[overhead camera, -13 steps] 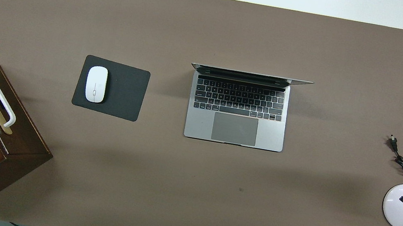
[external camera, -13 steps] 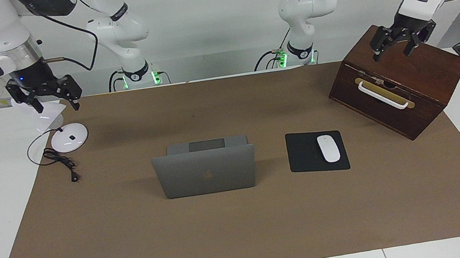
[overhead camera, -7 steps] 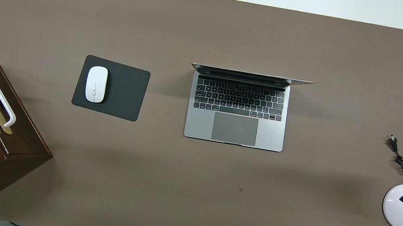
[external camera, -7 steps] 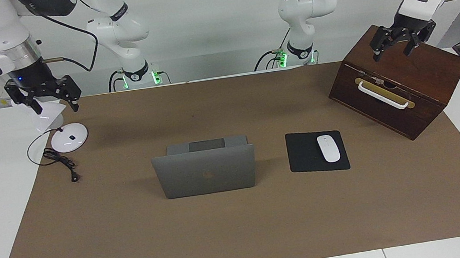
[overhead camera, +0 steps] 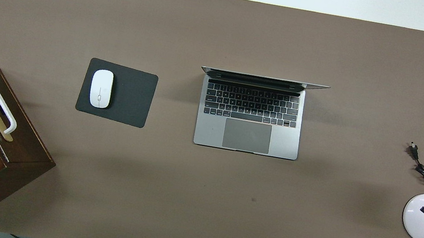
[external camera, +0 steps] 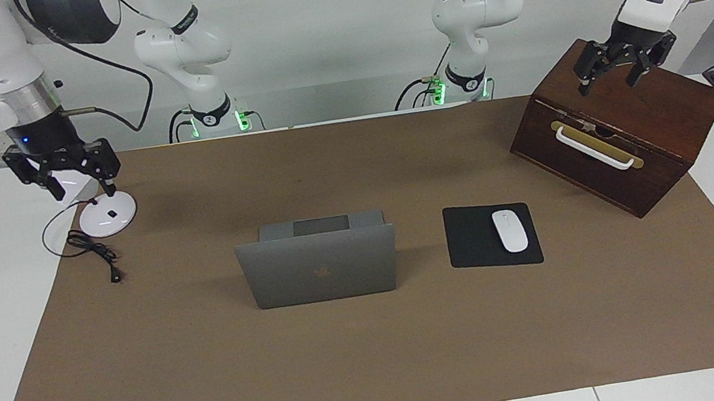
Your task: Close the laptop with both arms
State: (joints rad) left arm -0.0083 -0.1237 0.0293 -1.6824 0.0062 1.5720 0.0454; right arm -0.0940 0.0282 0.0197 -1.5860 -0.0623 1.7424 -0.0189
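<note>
Two claws up, neither touching anything. I see the thin silver-grey metal laptop (external camera: 318, 265) standing open mid-desk on the brown mat (external camera: 377, 356), lid upright, beside the black square mouse pad (external camera: 473, 240) carrying the white mouse (external camera: 510, 230). Left claw (external camera: 616, 75) hangs released over the dark wooden box (external camera: 657, 119). Right claw (external camera: 79, 184) hangs released over the white desk lamp (external camera: 107, 213).

Bright even overhead light, soft faint shadows on the brown mat (external camera: 378, 363), frames sharp throughout
</note>
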